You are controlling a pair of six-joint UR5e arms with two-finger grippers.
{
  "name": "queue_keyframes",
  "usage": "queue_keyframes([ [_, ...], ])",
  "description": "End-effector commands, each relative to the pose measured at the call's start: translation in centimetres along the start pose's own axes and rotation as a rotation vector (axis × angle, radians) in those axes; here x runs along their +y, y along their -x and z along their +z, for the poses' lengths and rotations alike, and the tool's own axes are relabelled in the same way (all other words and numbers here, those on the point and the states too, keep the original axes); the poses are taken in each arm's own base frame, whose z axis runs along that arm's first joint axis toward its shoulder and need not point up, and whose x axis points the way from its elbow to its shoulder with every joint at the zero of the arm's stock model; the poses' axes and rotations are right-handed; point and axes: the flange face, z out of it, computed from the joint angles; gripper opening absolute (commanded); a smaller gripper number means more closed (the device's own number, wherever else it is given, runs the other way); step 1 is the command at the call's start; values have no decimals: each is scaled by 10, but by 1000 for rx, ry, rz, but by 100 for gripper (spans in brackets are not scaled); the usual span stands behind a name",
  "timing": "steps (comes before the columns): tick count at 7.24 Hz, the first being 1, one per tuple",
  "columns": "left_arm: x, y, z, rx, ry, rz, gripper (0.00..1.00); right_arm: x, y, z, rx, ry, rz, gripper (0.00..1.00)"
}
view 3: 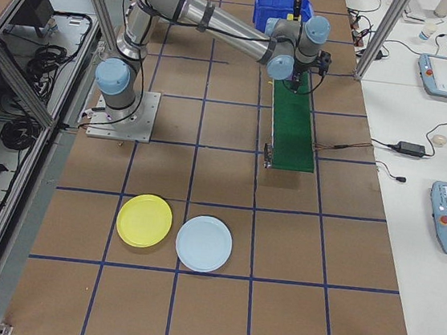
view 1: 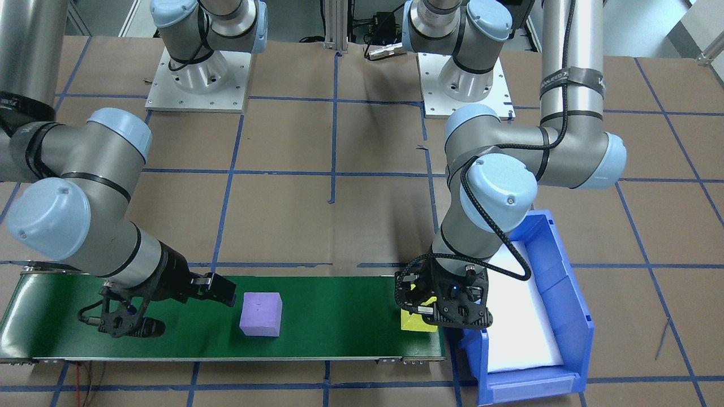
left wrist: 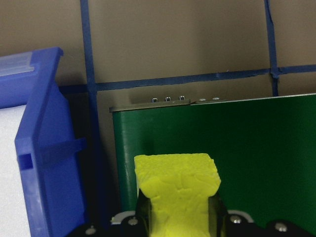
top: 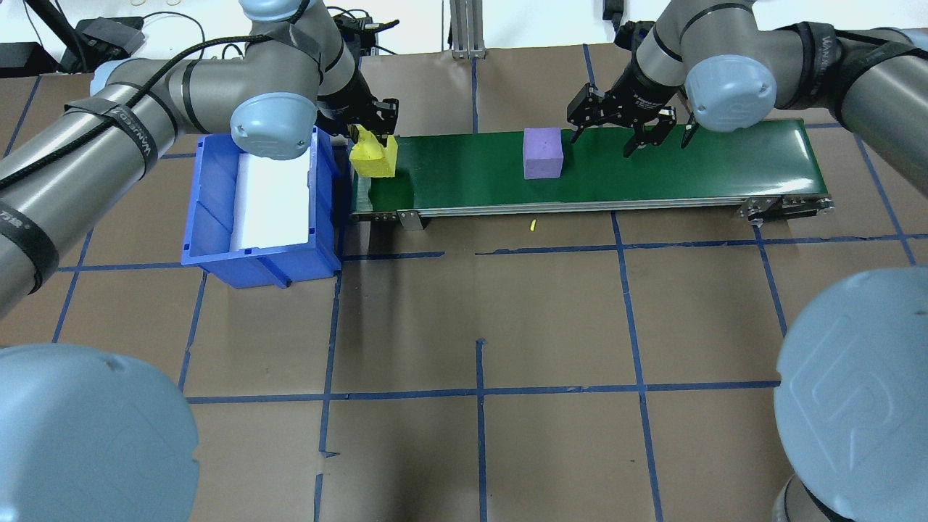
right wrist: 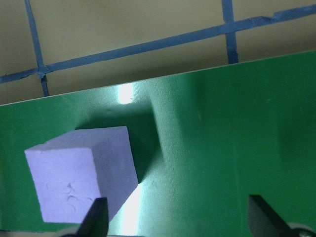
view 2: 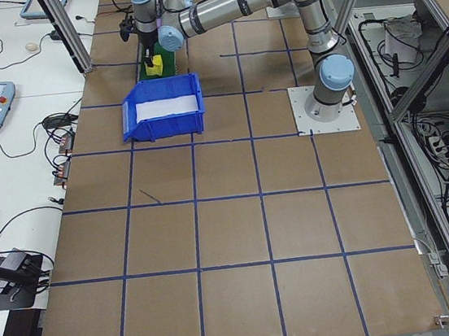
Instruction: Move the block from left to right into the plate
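We've got the yellow block clamped in L gripper at belt end; R gripper released by purple block; plate unfilled.

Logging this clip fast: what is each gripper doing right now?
Left gripper: shut on the yellow block.
Right gripper: open, holding nothing, beside the purple block.

Yellow block pinched and lifted at green belt's left end; purple block upright mid-belt; yellow plate flat on table, well apart.
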Motion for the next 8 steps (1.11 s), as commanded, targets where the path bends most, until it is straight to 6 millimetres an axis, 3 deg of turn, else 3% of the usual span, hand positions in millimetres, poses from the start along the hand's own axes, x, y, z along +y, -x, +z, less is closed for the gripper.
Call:
queue_keyframes([
  [1, -2, 0, 10, 0, 6, -7, 20, -1, 1, -1, -2, -2, 72, 100],
  [2, 0, -5, 15, 12, 14, -2, 67, -2, 2, -1, -3, -4, 70, 100],
  [3, -2, -7, 20, 16, -2, 1, 100, -3, 2, -1, -4, -5, 59, 100],
  [4, -2, -9, 16, 17, -13, 3, 100, -8, 1, 4, -3, -1, 48, 100],
  [5, 0, -11, -12, 13, -40, 19, 100, -16, 1, 5, -4, -6, 51, 100],
  [6, 7, -12, -42, 9, -47, 14, 100, -17, 2, 4, -4, -9, 59, 100],
  [7, 26, -6, -89, -4, -8, 8, 100, -17, 2, 3, -4, -11, 59, 100],
  [8, 44, 13, -127, -14, 26, -26, 100, -17, 1, 7, -3, -4, 52, 99],
])
